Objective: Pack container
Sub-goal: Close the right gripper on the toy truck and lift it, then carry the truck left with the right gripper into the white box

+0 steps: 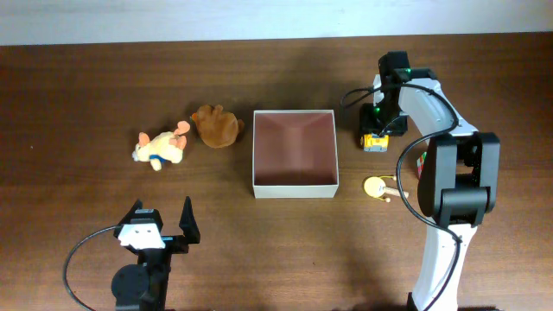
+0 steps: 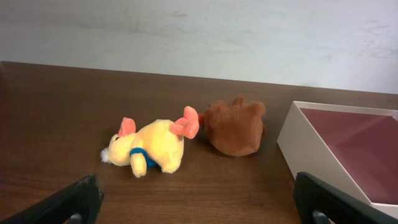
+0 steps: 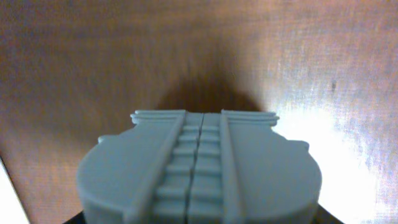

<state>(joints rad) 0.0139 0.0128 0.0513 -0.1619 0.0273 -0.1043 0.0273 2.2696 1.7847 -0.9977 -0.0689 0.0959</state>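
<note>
Centre of table: box, open side up, nothing inside. Looks like thin cardboard, so light and fairly stiff at the walls, but likely slides on the wood if nudged and dents if squeezed hard. Best pinched on one wall at the rim, close to a corner where stiffest. Probably needs no lifting, just toys dropped in.

Left of box: brown plush near the far left corner, apart from the wall, and yellow plush further left, just beside it. Both look soft, light and squashy, so grab round the body.

Right of box: yellow toy, and nearer, a round piece by the near right corner.

At near left: left gripper, spread wide, holding nothing, facing the plushes.

At far right: right gripper down on the yellow toy. Cannot tell if clamped or only around it, with the right wrist view filled by a blurred grey part
</note>
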